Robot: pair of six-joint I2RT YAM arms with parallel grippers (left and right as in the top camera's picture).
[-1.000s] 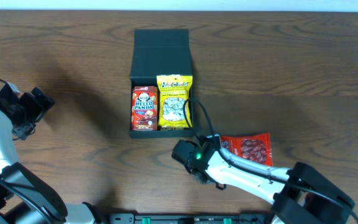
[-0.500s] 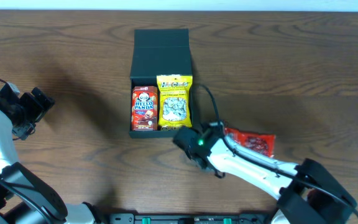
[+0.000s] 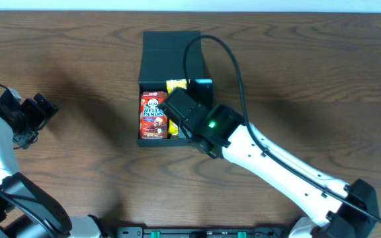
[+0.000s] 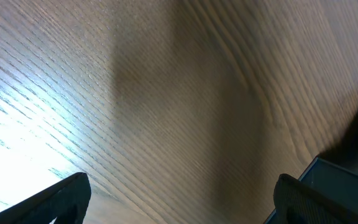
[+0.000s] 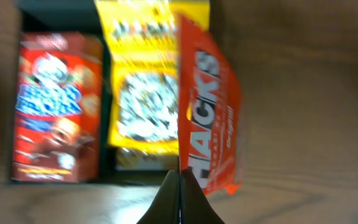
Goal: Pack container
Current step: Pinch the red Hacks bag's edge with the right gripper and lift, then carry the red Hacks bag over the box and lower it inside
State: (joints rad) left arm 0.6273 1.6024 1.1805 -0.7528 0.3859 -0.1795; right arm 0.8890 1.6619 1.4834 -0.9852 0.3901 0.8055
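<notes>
The container is a dark box lying open mid-table, its lid flap folded back. Inside it lie a red Hello Panda box on the left and a yellow snack packet on the right. My right gripper hovers over the container's right half and covers most of the yellow packet. The right wrist view shows this gripper shut on the edge of a red-orange packet, which hangs on edge above the yellow packet and the container's right wall. My left gripper stands open at the far left, over bare wood.
A brown wooden table carries everything. My right arm runs from the front right corner diagonally to the container, its black cable looping over the lid.
My right gripper has lifted the red-orange packet off the table at the front right and carried it up and left over the container. The left arm has stayed still.
</notes>
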